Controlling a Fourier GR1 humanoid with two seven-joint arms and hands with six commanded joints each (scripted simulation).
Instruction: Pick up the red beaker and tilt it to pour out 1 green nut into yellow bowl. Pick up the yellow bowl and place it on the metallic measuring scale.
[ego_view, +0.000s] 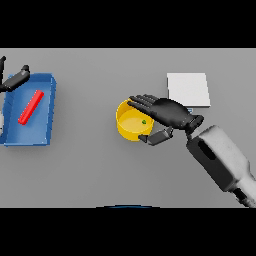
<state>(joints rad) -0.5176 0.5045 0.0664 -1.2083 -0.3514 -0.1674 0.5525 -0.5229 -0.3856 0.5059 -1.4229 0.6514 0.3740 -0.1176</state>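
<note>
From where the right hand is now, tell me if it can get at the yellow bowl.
Probably yes. The right hand is already at the yellow bowl: its fingers reach over the bowl's far rim and its thumb sits by the near rim, and nothing lies between them. The green nut is inside the bowl.

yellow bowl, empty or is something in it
Not empty. The yellow bowl stands upright on the table with one small green nut on its floor, next to the right hand reaching over its rim.
</note>
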